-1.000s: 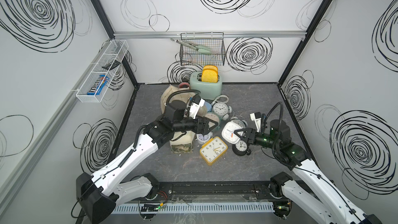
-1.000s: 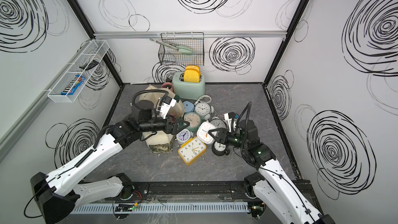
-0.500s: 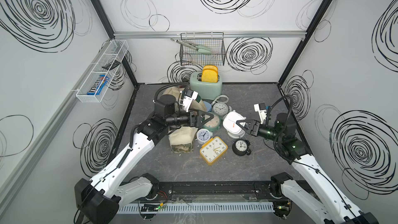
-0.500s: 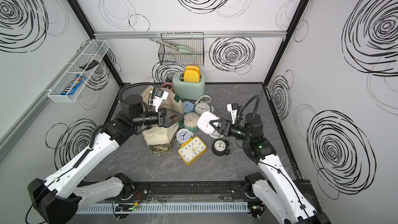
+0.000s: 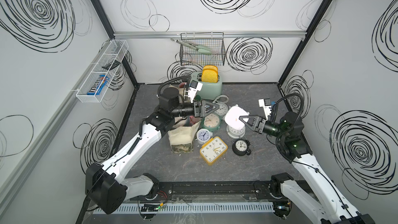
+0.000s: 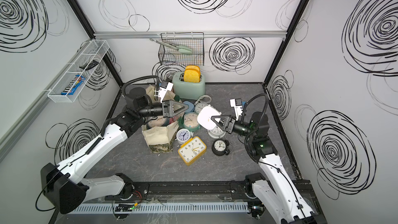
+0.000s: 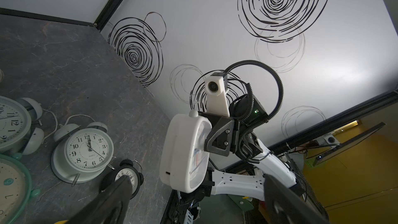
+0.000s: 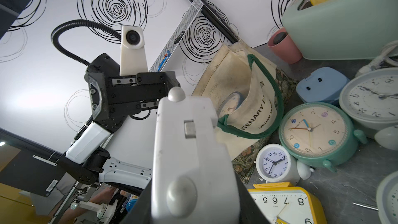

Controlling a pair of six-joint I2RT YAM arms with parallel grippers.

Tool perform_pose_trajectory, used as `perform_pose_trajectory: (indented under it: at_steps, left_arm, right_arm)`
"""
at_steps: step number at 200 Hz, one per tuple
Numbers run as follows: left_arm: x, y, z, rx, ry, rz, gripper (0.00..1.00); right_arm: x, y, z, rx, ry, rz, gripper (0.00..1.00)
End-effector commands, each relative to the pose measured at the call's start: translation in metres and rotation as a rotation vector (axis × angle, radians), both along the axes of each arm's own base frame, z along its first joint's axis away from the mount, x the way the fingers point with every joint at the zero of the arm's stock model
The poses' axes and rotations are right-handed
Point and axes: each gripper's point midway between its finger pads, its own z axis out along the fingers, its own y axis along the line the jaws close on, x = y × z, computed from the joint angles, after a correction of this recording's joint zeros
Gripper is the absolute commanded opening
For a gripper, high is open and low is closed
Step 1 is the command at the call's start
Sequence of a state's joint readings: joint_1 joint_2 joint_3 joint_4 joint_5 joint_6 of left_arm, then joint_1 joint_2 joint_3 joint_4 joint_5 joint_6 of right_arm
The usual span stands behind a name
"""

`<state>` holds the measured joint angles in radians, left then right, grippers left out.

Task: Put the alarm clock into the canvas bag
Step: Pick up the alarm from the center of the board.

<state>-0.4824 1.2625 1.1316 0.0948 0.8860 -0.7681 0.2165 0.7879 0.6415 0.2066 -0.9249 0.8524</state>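
Right hand (image 5: 241,118): jaws partly closed on a white square alarm clock (image 5: 233,115), held clear of the surface (image 5: 254,164), level with the left hand and apart from it. Left hand (image 5: 214,110): jaws spread wide, holding nothing.

The canvas bag (image 5: 181,135) stands under the left arm. Its mouth is open and a round clock (image 8: 231,102) already sits inside.

Clutter crowds the bag:
- a mint green clock (image 5: 211,121)
- a small white clock (image 5: 203,135)
- a yellow rectangular clock (image 5: 213,150)
- a black twin-bell clock (image 5: 241,147)
- a white twin-bell clock (image 5: 235,131), directly below the held one

A toaster (image 5: 210,88) stands by the back wall.

The surface is dark grey stone-look, and the walls are white with black scribbled rings.

Since a second ago, the white clock has been lifted off the pile, and the left hand has risen from the bag.
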Motion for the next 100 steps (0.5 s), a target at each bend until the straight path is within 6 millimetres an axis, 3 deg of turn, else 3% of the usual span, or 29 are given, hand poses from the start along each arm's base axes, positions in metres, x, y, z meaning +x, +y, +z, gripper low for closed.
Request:
perform_pose_trajectory:
  at_steps: [1, 58, 100]
  left_arm:
    - [-0.001, -0.004, 0.023, -0.026, -0.072, -0.018, 1.00]
    - [-0.010, -0.034, -0.006, 0.089, -0.058, -0.103, 0.95]
    - [-0.027, -0.054, -0.011, 0.086, -0.057, -0.190, 0.86]
  right_arm:
    - [-0.009, 0.003, 0.020, 0.039, -0.068, 0.051, 0.19]
    - [-0.016, 0.006, 0.028, 0.082, -0.053, 0.094, 0.19]
    - [-0.020, 0.010, 0.031, 0.093, -0.046, 0.123, 0.19]
